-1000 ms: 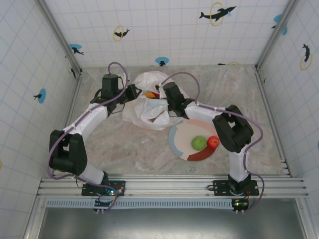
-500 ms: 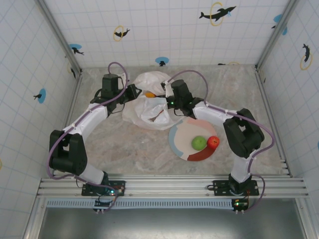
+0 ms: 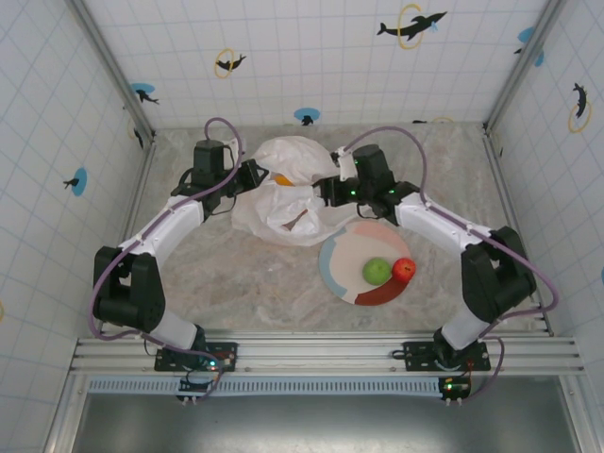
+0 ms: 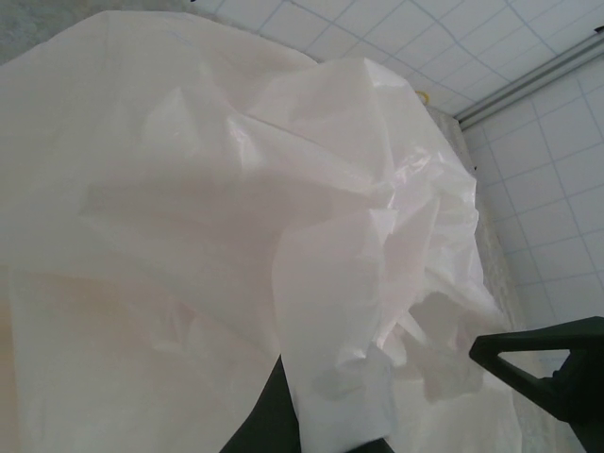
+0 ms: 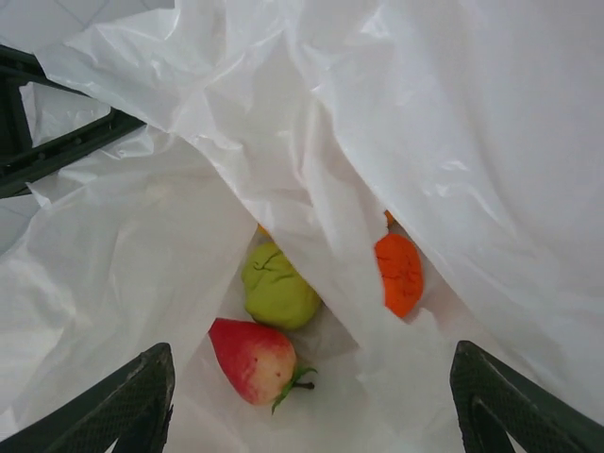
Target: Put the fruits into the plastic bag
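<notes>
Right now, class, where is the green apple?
Top external view: the green apple sits on the plate, on the robot's right side, red apple just right of it, plastic bag beyond to the left.

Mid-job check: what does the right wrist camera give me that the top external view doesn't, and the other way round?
Right wrist: the inside of the plastic bag, where a yellow-green pear, a red strawberry and an orange lie at the bottom, framed by the open right gripper.
Top external: the plate beside the bag, holding a green apple and a red apple not yet bagged.
Both: the bag, with some orange fruit inside.
</notes>
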